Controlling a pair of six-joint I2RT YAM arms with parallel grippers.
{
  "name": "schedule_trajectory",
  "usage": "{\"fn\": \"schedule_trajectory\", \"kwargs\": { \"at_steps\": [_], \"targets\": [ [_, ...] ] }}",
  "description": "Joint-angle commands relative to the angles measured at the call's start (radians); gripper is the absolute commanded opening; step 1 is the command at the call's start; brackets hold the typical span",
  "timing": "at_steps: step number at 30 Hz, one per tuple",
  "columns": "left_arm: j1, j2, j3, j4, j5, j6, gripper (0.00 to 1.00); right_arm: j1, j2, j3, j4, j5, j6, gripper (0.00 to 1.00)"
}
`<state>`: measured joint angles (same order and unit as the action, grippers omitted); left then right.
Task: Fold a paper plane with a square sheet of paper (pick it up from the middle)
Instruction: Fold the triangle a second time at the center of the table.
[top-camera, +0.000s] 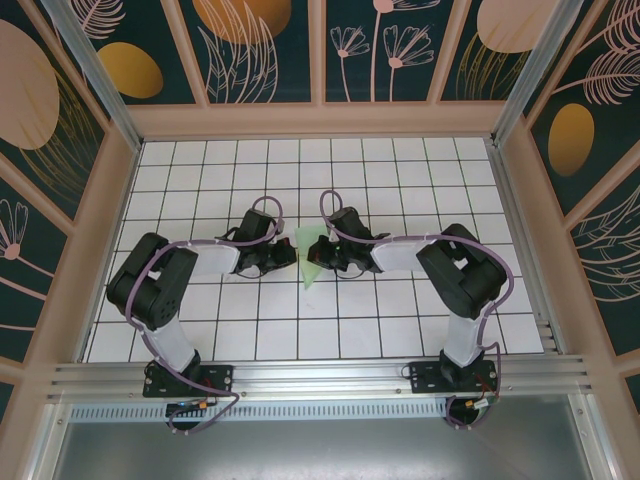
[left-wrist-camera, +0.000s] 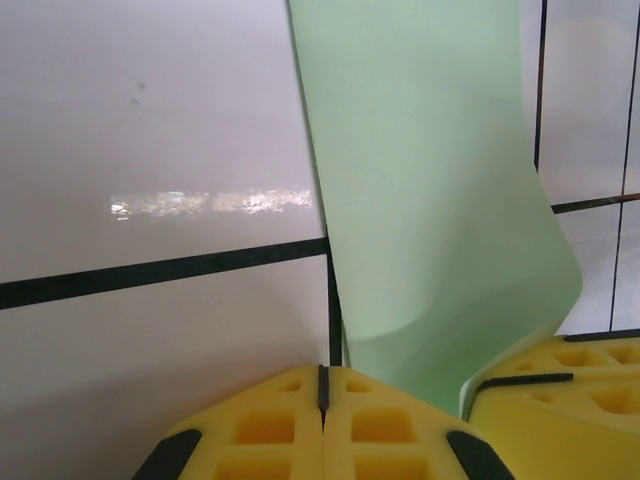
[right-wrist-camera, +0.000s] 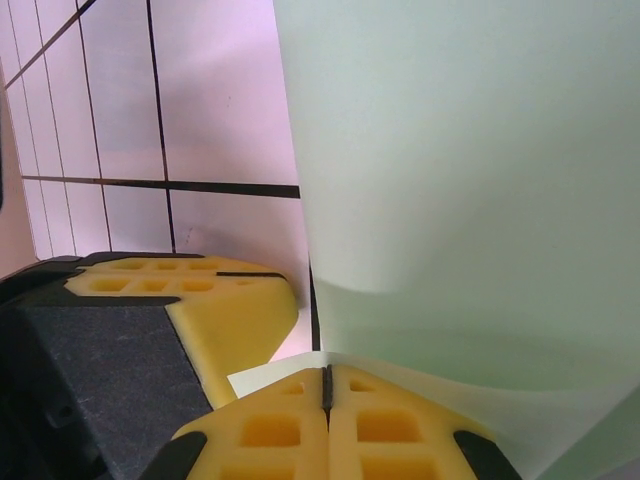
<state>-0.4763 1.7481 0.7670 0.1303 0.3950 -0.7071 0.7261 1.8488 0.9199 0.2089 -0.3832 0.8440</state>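
The pale green sheet of paper (top-camera: 311, 264) lies partly folded on the white grid table (top-camera: 400, 170), a narrow pointed shape between the two grippers. My left gripper (top-camera: 291, 256) is shut just left of it; in the left wrist view its fingertips (left-wrist-camera: 352, 395) meet with nothing between them, and the paper (left-wrist-camera: 430, 200) curves up beside them. My right gripper (top-camera: 318, 258) is shut at the paper's right side. In the right wrist view the paper (right-wrist-camera: 470, 180) rises steeply past the closed fingertips (right-wrist-camera: 300, 392), its lower edge bent around their tips.
The two grippers sit tip to tip mid-table, each showing in the other's wrist view: the right gripper's yellow finger (left-wrist-camera: 575, 370) and the left gripper's finger (right-wrist-camera: 200, 300). Peach frame walls (top-camera: 120, 190) bound the tiled table on three sides.
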Motion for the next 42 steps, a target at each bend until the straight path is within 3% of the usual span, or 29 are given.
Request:
{"fn": "schedule_trajectory", "kwargs": {
  "at_steps": [1,19,42],
  "targets": [
    [-0.002,-0.056,0.008,-0.035,-0.043,0.022,0.02,-0.004,0.023,0.01,-0.006,0.015,-0.009,0.05],
    [-0.018,-0.089,-0.049,0.113,0.157,-0.032,0.1,-0.004,0.031,0.014,-0.05,0.093,0.052,0.05],
    [-0.038,0.052,-0.003,0.102,0.132,-0.033,0.08,-0.004,0.0,0.008,-0.051,0.072,0.031,0.05]
  ]
}}
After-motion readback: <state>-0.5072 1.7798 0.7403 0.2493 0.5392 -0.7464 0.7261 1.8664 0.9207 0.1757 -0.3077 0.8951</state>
